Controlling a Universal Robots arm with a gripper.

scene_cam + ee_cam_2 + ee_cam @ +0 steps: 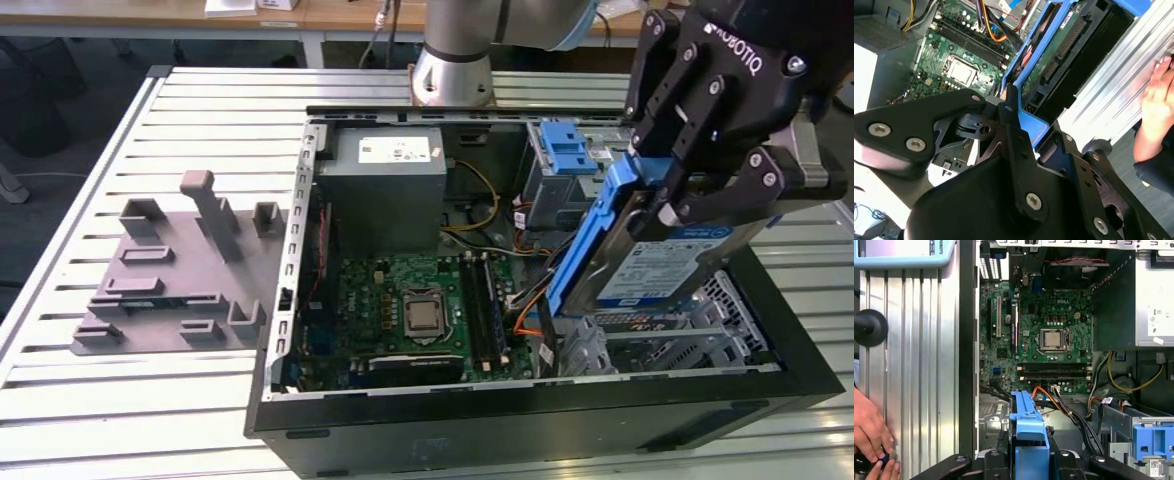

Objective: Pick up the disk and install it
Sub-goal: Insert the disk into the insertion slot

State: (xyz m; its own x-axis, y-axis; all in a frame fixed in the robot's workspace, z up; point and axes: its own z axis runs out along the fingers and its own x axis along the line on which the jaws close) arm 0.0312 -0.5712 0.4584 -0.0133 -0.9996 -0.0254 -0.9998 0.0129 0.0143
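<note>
Gripper [671, 195] of mine is clenched on the blue frame of the disk [661, 268], held tilted on edge above the open computer case [534, 410], by its drive bay. I judge it rigid, fairly heavy and shock-sensitive; the frame edges give the safest hold. One disk, one case.

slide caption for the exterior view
End effector holds the blue-framed disk tilted above the open computer case, its motherboard exposed.
</note>
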